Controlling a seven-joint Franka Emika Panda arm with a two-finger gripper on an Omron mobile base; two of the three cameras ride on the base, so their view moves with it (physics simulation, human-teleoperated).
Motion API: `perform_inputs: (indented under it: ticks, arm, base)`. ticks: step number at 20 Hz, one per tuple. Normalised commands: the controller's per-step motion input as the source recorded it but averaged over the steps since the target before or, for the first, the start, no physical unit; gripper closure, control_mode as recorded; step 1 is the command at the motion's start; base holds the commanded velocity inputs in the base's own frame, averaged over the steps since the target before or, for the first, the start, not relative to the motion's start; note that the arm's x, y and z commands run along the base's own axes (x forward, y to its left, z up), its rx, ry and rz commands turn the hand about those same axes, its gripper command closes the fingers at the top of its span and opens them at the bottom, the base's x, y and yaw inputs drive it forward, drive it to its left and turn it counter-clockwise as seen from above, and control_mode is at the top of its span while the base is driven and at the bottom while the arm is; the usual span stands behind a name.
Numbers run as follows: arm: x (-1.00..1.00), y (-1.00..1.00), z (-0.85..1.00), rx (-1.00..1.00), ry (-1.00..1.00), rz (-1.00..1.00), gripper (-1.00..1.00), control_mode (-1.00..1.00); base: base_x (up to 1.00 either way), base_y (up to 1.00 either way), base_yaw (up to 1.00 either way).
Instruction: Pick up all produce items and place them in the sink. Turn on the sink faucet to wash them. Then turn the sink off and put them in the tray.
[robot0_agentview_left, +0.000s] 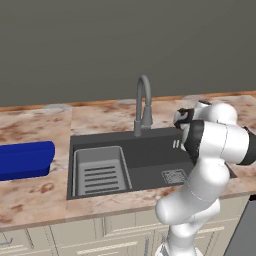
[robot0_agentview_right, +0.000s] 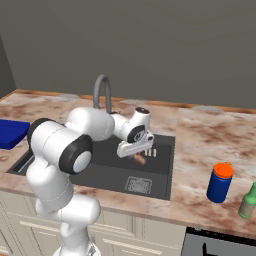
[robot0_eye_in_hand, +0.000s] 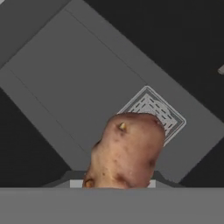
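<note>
A small lumpy orange-brown produce item (robot0_agentview_right: 139, 159) hangs just under my gripper (robot0_agentview_right: 137, 151), which is shut on it above the right half of the sink (robot0_agentview_right: 114, 175). The hand view looks straight down past the produce item (robot0_eye_in_hand: 129, 151) to the square drain grate (robot0_eye_in_hand: 154, 110) on the sink floor (robot0_eye_in_hand: 78, 78). The faucet (robot0_agentview_left: 143, 100) stands at the sink's back rim, its spout arched forward; it also rises behind my arm as the faucet (robot0_agentview_right: 102, 91). The blue tray (robot0_agentview_left: 25, 159) lies on the counter left of the sink (robot0_agentview_left: 150, 156).
A light grey slatted rack insert (robot0_agentview_left: 100, 171) fills the sink's left half. On the counter to the right stand a blue canister with an orange lid (robot0_agentview_right: 219, 182) and a green bottle (robot0_agentview_right: 248, 201). A grey wall backs the counter.
</note>
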Motion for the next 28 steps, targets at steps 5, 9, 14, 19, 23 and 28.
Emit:
perform_inputs:
  ticks: [5, 9, 14, 19, 23, 28]
  arm:
    - [-0.02, 0.11, -0.27, -0.01, 0.03, 0.08, 1.0, -1.0]
    - [0.0, 0.0, -0.1, 0.0, 0.0, 0.06, 1.0, -1.0]
    - [0.0, 0.0, -0.22, 0.0, 0.0, 0.1, 1.0, -1.0]
    - [0.0, 0.03, -0.28, 0.0, 0.0, 0.11, 1.0, -1.0]
    - [0.0, 0.03, -0.3, 0.0, 0.0, 0.1, 1.0, -1.0]
    - [0.01, 0.02, -0.31, 0.0, 0.0, 0.07, 1.0, -1.0]
  base:
    - [0.0, 0.0, 0.0]
    - [0.0, 0.0, 0.0]
    - [0.0, 0.0, 0.0]
    - [0.0, 0.0, 0.0]
    - [0.0, 0.0, 0.0]
    - [0.0, 0.0, 0.0]
